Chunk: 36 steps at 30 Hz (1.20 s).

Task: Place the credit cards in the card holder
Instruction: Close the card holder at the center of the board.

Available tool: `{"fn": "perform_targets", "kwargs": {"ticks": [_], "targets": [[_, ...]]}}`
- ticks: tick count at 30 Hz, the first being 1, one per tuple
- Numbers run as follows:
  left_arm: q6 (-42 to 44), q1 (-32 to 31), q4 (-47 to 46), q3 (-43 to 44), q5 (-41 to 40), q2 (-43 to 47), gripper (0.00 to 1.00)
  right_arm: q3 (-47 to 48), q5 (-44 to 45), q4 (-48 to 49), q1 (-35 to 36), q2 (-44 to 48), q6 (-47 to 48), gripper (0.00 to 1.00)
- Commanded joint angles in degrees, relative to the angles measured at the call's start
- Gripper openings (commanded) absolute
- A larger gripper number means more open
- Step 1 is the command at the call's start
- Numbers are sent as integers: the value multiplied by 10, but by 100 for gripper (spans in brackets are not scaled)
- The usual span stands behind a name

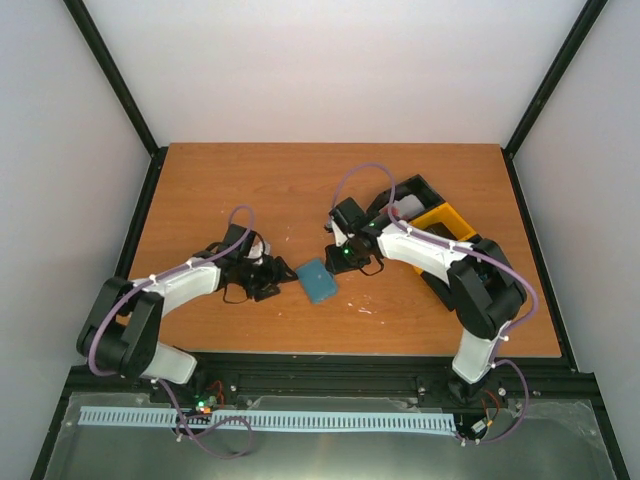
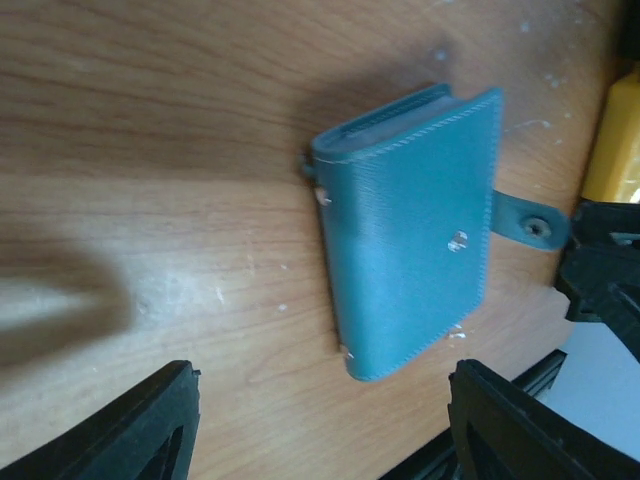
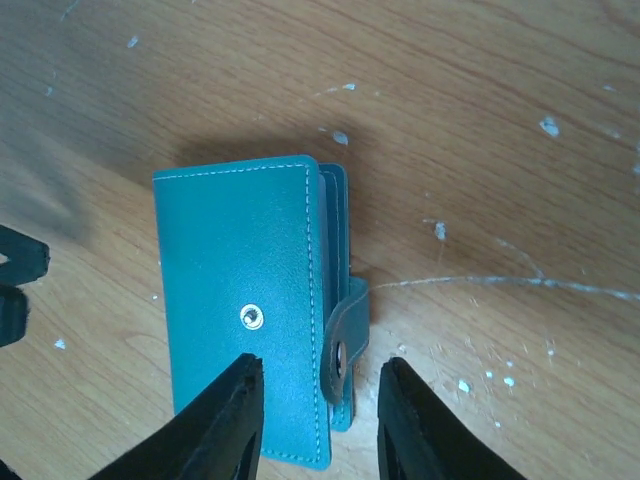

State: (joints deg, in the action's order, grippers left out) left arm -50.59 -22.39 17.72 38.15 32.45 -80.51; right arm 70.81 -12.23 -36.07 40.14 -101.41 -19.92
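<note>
The teal-blue card holder lies folded shut on the wooden table between the two arms, its snap tab undone. It shows in the left wrist view and the right wrist view. The snap tab sticks up between the right gripper's fingers. My right gripper is closing just above the holder's tab edge. My left gripper is open wide and empty, just left of the holder. No credit cards are in view.
A black-and-yellow compartment tray stands at the right, behind the right arm. The table's near edge with a black rail runs just in front of the holder.
</note>
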Motion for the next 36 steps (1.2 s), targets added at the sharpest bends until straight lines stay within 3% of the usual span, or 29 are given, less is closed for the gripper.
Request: {"fn": "perform_targets", "kwargs": {"ticks": [1, 8, 11, 22, 36], "targets": [[-36, -6, -44, -2, -8, -35, 68, 0, -12, 29, -3, -23, 8, 31], [-38, -7, -55, 1, -4, -65, 65, 10, -9, 27, -4, -39, 8, 8], [-37, -7, -58, -1, 1, -69, 65, 10, -14, 27, -4, -36, 7, 3], [-50, -31, -43, 39, -12, -119, 65, 8, -74, 42, -4, -40, 14, 3], [-90, -54, -29, 51, -64, -155, 38, 2, -114, 65, 10, -66, -1, 5]]}}
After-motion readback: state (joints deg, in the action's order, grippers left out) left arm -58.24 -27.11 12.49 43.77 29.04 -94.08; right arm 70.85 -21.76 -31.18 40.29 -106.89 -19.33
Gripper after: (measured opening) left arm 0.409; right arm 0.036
